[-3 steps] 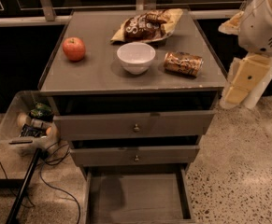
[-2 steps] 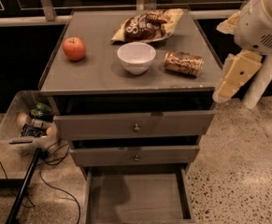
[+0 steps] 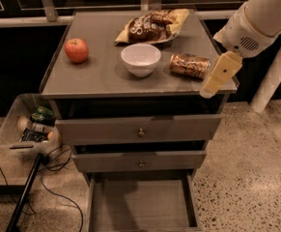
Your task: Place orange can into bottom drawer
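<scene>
The orange can [image 3: 189, 65] lies on its side on the cabinet top, right of the white bowl [image 3: 140, 59]. My gripper [image 3: 209, 89] hangs from the white arm [image 3: 256, 21] at the right. It sits just right of and slightly in front of the can, over the top's front right corner, and holds nothing. The bottom drawer [image 3: 142, 204] is pulled out at the foot of the cabinet, and its flat grey floor is bare.
A red apple [image 3: 77, 50] sits at the left of the cabinet top [image 3: 96, 76] and a snack bag [image 3: 152, 25] at the back. Two upper drawers with knobs [image 3: 141, 132] stand slightly ajar. A bin of items [image 3: 29, 127] and cables lie on the floor at left.
My gripper has moved left and a little down, from beside the cabinet's right edge to close by the can. The can, bowl and drawers have not moved.
</scene>
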{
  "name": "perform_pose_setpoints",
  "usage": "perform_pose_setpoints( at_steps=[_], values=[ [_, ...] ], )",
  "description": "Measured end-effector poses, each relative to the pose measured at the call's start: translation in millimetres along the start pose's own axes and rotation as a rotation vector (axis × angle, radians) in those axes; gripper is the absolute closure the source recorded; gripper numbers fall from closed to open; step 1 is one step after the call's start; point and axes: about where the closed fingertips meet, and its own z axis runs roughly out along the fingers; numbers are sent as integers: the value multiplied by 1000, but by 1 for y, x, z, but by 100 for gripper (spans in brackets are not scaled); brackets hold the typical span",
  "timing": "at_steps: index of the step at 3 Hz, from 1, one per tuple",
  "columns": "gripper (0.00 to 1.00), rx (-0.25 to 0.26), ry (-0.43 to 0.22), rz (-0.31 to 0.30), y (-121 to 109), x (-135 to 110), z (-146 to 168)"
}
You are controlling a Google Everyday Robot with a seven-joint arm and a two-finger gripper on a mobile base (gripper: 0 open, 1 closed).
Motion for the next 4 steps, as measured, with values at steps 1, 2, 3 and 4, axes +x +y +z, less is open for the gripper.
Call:
perform_pose_setpoints(
  at_steps=[1,2,3,4],
  values=[
    [0,-7,-17,5,-12,-16,25],
    [0,-1,-41,-35,-30,-41,65],
    [0,-2,-40,-35,-30,-41,66],
    [0,-8,-52,-47,-25,-42,71]
  ],
)
